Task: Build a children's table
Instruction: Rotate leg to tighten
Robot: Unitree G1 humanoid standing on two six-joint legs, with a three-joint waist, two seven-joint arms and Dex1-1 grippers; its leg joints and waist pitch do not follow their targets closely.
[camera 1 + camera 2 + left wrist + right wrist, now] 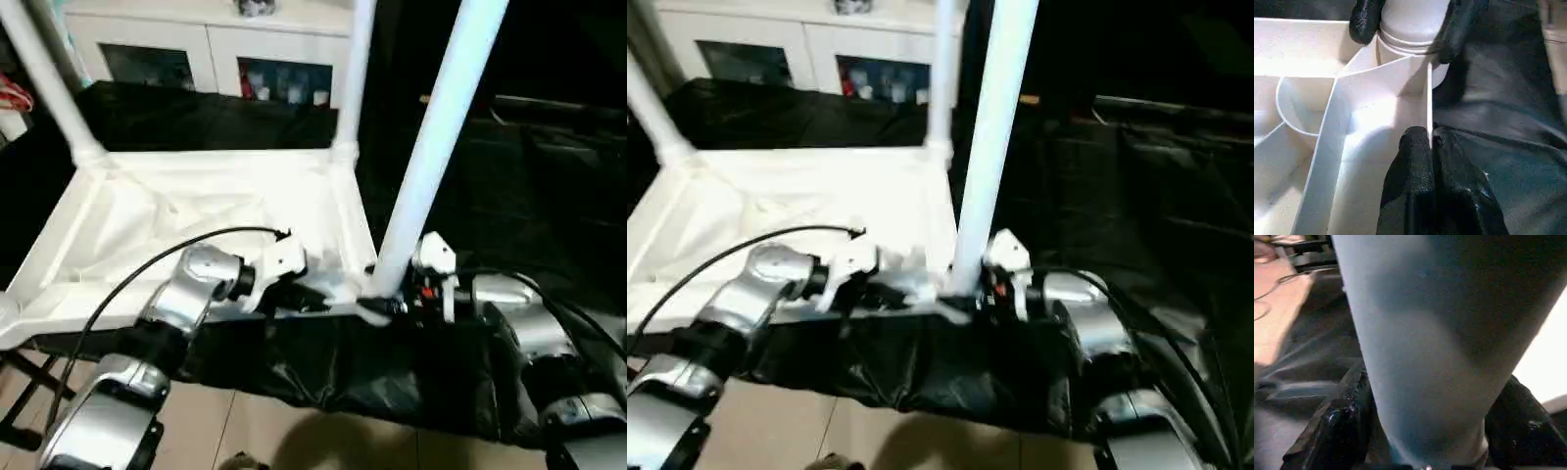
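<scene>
The children's table (196, 220) is lying upside down on the black-sheeted table (549, 196), its ribbed underside facing up. Three legs are seen standing in corner sockets: one at the far corner toward eleven o'clock (49, 83), one at the far corner toward one o'clock (355, 69), and the near leg (431, 147) rising from the near corner socket at about four o'clock of the top.

The left gripper (1432, 142) is pressed onto the thin side wall of the top just beside that near socket, its jaws together on the wall's edge. The right gripper (1425, 431) is set around the base of the near leg, a black finger on either side of the tube; the jaws are clamped on the leg.

The step in hand is judged to be the seating of this near leg in its socket. For it to be done well, the leg should be kept upright and in line with the socket, and the push should be directed straight down along the tube instead of sideways, so that the collar is not jammed at a tilt. The top should be held steady by the left gripper while the push is made, since the light plastic could slide on the smooth black sheet. The fourth corner, at about eight o'clock, is cut off by the frame, so whether its leg is fitted cannot be told.
</scene>
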